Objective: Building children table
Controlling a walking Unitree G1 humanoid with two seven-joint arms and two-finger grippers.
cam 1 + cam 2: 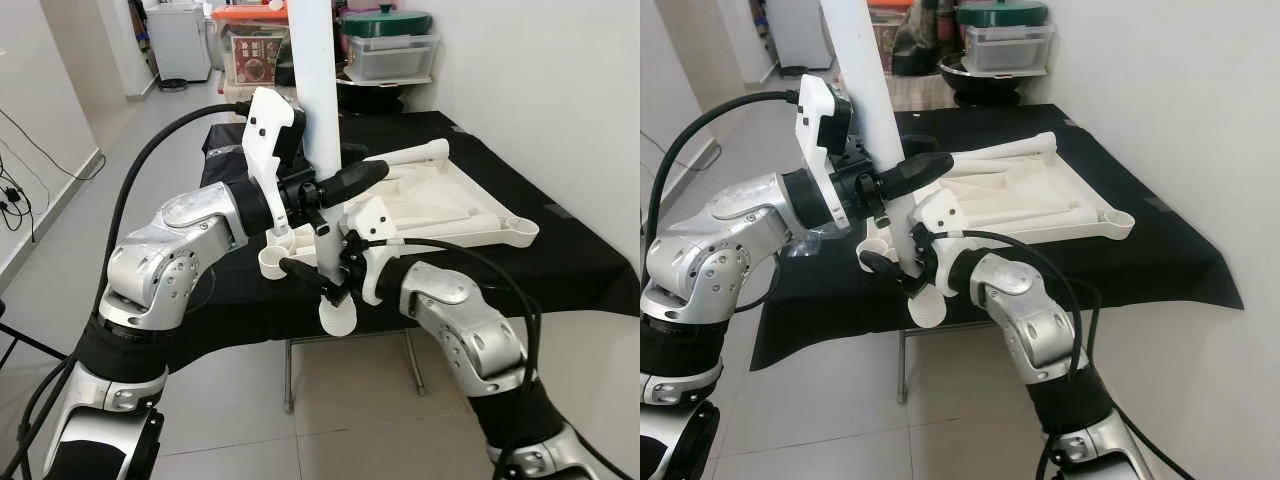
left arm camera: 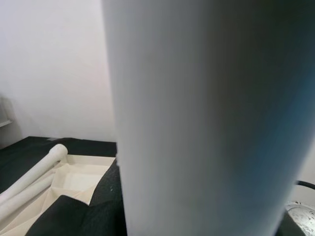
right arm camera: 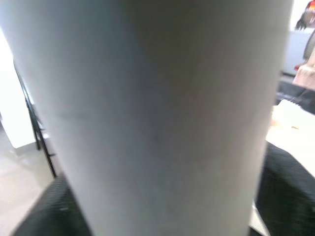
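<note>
- Gripping low on the upright white table leg [image 1: 322, 120], right end effector [image 1: 335, 275] is clenched on it, just above its round foot.
- Left end effector [image 1: 335, 185] clamps the leg higher.
- Beyond: upturned white tabletop [image 1: 455, 205] on black-draped bench [image 1: 560, 260].

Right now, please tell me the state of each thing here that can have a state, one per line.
white table leg: upright, held off the table by both grippers.
left gripper: shut on the leg, higher up.
right gripper: shut on the leg near its round foot.
tabletop: upside down on the black table, legs lying on it.
clear storage box: lid closed.
</note>
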